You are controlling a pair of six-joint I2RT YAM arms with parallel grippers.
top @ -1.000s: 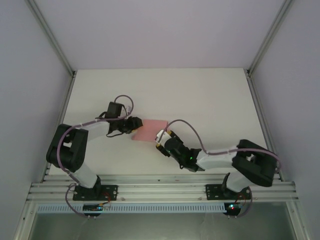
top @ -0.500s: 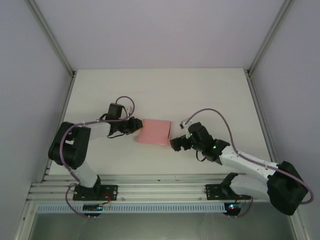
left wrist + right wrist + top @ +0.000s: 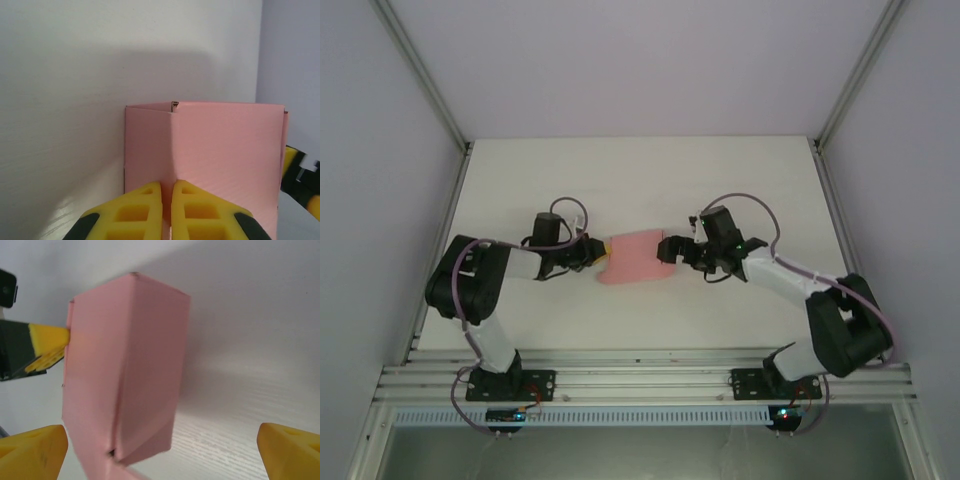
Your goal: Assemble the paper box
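The pink paper box [image 3: 632,258] lies folded on the white table [image 3: 640,180] between the two arms. My left gripper [image 3: 599,249] is shut on the box's left edge; in the left wrist view its yellow fingers [image 3: 145,210] pinch a pink flap, and the box [image 3: 225,150] stretches ahead. My right gripper [image 3: 670,249] is at the box's right end, open. In the right wrist view its yellow fingertips [image 3: 30,450] stand far apart, with the near end of the box [image 3: 125,375] between them, closer to the left one. The left gripper's yellow tip [image 3: 47,342] shows beyond the box.
Aluminium frame posts [image 3: 430,90] and pale walls bound the table on both sides. A metal rail [image 3: 640,380] carrying the arm bases runs along the near edge. Purple cables [image 3: 740,205] loop over both wrists.
The right arm has swung from the box's near right side to its right end, facing left. The box has shifted slightly and changed shape a little. The left gripper has closed on the box.
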